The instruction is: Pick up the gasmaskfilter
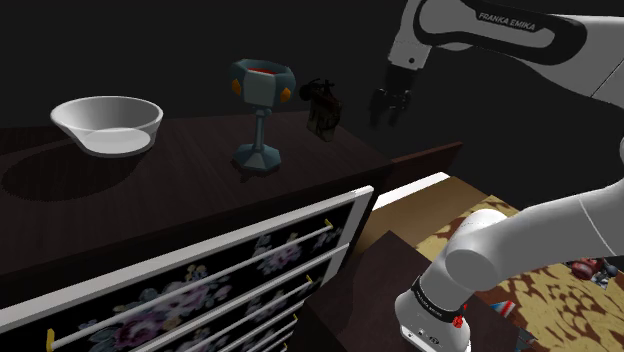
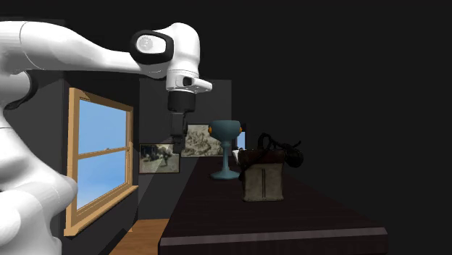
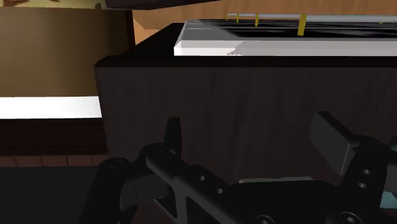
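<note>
Shoulder view, gasmaskfilter [image 1: 322, 108] upright on dresser [image 1: 180, 190], tool [image 1: 390, 118] spread, empty, apart from it.

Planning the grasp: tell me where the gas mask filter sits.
In the shoulder view the dark gas mask filter stands near the right end of the dresser top, just right of the teal goblet, with the gripper hanging farther right.

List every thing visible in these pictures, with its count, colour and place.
bowl: one, white, dresser top, shoulder view's left
goblet: one, blue-grey with orange knobs, middle of top
gas mask filter: one, brownish with black hoses, beside goblet
dresser: one, dark top, floral drawer fronts
window: one, wooden frame, wall
wall pictures: two, greyish, wall
arm: one, white
gripper: one, black, open, in air near filter
</note>
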`<state>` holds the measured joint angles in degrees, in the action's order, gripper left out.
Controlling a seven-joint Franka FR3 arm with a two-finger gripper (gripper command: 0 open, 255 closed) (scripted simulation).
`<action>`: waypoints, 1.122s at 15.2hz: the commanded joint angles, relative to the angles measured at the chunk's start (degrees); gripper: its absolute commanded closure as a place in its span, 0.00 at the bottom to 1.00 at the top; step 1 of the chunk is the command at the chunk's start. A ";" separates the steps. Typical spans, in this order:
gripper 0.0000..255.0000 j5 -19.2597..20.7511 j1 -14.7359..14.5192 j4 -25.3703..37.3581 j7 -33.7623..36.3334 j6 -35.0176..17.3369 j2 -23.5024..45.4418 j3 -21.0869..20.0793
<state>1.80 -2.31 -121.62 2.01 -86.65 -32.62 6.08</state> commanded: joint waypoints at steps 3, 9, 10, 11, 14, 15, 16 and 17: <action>0.00 0.17 -0.71 8.21 -3.20 -0.91 9.25 1.36; 0.00 -0.70 -1.33 22.91 -7.74 -0.24 23.55 2.72; 0.00 -0.94 -1.36 25.74 -8.49 0.17 26.02 2.89; 0.00 -1.20 -1.36 28.71 -9.24 0.67 28.55 3.04; 0.00 -2.14 -1.14 38.64 -11.42 2.82 36.50 3.38; 0.00 -2.49 -0.97 42.40 -12.12 3.79 39.33 3.45; 0.00 -2.62 -0.88 43.77 -12.36 4.17 40.34 3.43; 0.00 -2.56 -0.90 42.53 -12.32 3.26 40.01 3.39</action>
<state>-0.65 -3.32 -79.82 -9.94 -83.19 6.49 9.42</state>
